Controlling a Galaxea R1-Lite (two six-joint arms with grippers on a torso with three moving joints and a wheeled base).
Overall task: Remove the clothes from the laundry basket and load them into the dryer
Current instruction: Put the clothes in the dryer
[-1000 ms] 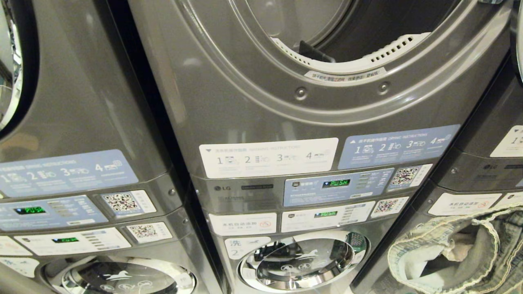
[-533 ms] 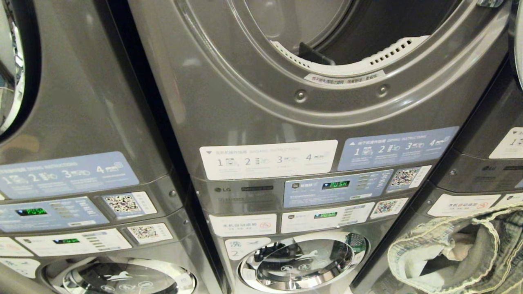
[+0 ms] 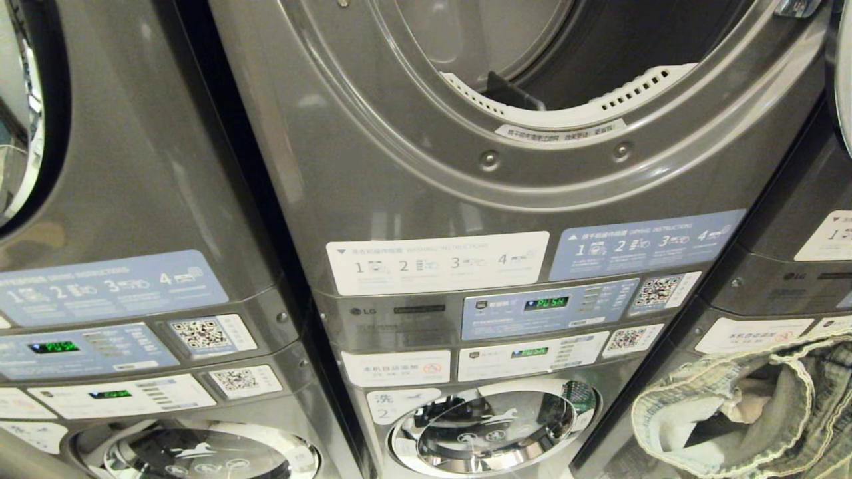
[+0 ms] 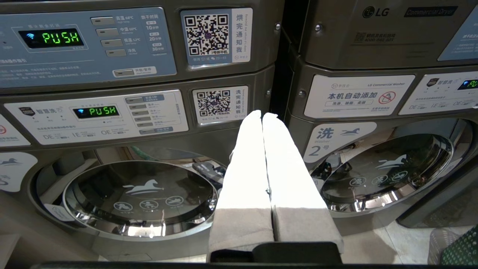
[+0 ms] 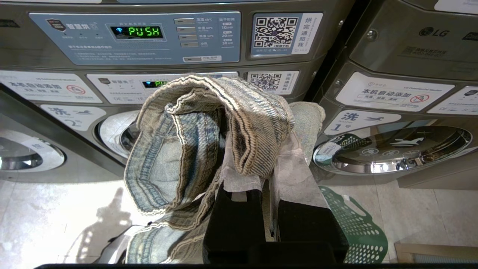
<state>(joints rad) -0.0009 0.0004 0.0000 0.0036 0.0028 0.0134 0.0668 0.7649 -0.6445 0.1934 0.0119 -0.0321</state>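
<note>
Pale floor tiles run under grey laundry stacks. Nearest, the right gripper point(image 5: 261, 168) is clamped on the clothes point(image 5: 209, 127) — bunched denim held clear, presumably for carrying to the drum, showing at five o'clock in the head view. Below it sits the laundry basket point(image 5: 354, 228). The left gripper point(image 4: 263, 157) hangs idle, pads pressed together, empty. Farthest, at twelve o'clock, the dryer point(image 3: 506, 173) gapes open — door swung aside.
</note>
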